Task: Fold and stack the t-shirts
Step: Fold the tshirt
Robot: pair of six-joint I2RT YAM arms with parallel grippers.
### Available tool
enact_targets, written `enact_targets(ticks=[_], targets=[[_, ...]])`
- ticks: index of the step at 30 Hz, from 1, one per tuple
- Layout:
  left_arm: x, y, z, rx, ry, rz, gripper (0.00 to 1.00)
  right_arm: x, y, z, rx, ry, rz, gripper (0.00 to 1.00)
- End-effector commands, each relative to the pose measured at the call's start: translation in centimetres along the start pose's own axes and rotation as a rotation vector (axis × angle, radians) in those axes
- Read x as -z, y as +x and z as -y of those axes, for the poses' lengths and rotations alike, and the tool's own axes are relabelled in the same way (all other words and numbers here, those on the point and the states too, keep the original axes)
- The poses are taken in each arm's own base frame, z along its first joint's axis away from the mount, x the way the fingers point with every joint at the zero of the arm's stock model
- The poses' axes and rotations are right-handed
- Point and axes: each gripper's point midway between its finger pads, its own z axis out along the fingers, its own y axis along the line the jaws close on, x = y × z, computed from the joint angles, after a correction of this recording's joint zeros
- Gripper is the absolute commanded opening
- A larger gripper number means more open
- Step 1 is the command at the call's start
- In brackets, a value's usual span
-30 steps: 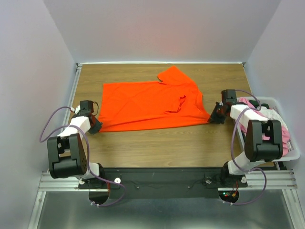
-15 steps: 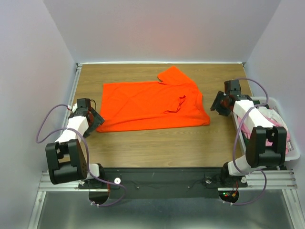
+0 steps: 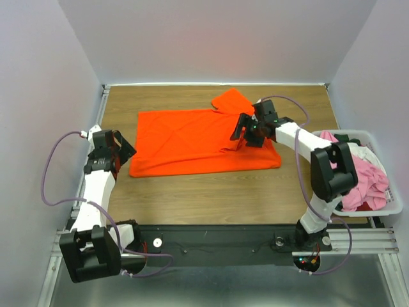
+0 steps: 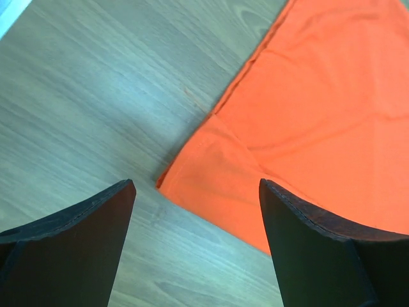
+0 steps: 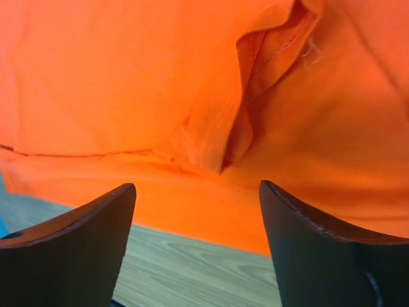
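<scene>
An orange t-shirt (image 3: pixel 192 137) lies spread flat on the wooden table (image 3: pixel 211 192), with one sleeve folded over near its right side. My left gripper (image 3: pixel 125 149) hovers open just off the shirt's near-left corner (image 4: pixel 211 173); its jaws (image 4: pixel 197 187) hold nothing. My right gripper (image 3: pixel 240 132) hangs open above the shirt's right part. In the right wrist view a raised fold of cloth (image 5: pixel 239 115) lies just ahead of the gripper (image 5: pixel 198 187), and the fingers (image 5: pixel 307 243) are empty. More t-shirts, pink (image 3: pixel 367 182) and white (image 3: pixel 362 152), are heaped in the bin.
A white plastic bin (image 3: pixel 358 133) stands at the table's right edge, partly behind my right arm's upper link. White walls close in the table at the back and on both sides. Bare wood runs along the near side below the shirt.
Both grippers opened and let go of the shirt's near corners. The right arm swung left from the bin side to over the shirt. The left arm pulled back slightly to the left.
</scene>
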Motion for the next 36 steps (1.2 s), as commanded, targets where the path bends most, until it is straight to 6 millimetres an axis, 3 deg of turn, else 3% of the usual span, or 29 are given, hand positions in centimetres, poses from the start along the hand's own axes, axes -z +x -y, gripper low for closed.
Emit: enact_targets(ticks=[1, 10, 20, 29, 36], targets=[[0.0, 0.5, 1.0, -0.035, 0.101, 0.042, 0.9, -1.4, -2.5, -3.2, -0.081, -0.069, 0.075, 0.87], [-0.2, 1.2, 1.1, -0.042, 0.12, 0.069, 0.9, -4.2, -1.3, -1.7, -0.145, 0.004, 0.052, 0.87], [-0.4, 1.4, 1.0, -0.05, 0.106, 0.071, 0.91, -6.2, -1.4, -4.6, -0.131, -0.04, 0.032, 0.87], [-0.6, 1.7, 1.1, -0.058, 0.106, 0.059, 0.91, -6.4, -4.8, -9.1, -0.124, -0.137, 0.079, 0.86], [-0.7, 2.1, 1.4, -0.066, 0.12, 0.045, 0.91, -8.4, -5.2, -10.6, -0.037, -0.2, 0.045, 0.86]])
